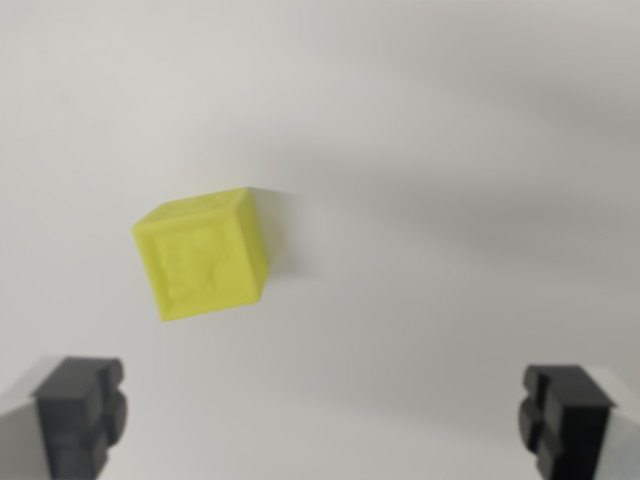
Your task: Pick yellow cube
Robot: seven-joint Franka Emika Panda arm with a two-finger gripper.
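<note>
At the wrist view's left, one dark pad point(82, 412) of the pincer point(322, 418) sits low in the frame, with nothing against it. Moving rightward, the yellow cube point(203, 253) rests alone on the white tabletop point(450, 150), turned so a flat side faces the camera. It lies left of the midline and well above the pads, so from here I'd say the arm is not yet centred over it. Further right the tabletop is bare, then the other pad appears at the far edge. The pincer is spread wide and holds nothing, presumably readied to straddle the cube once lined up and lowered.
</note>
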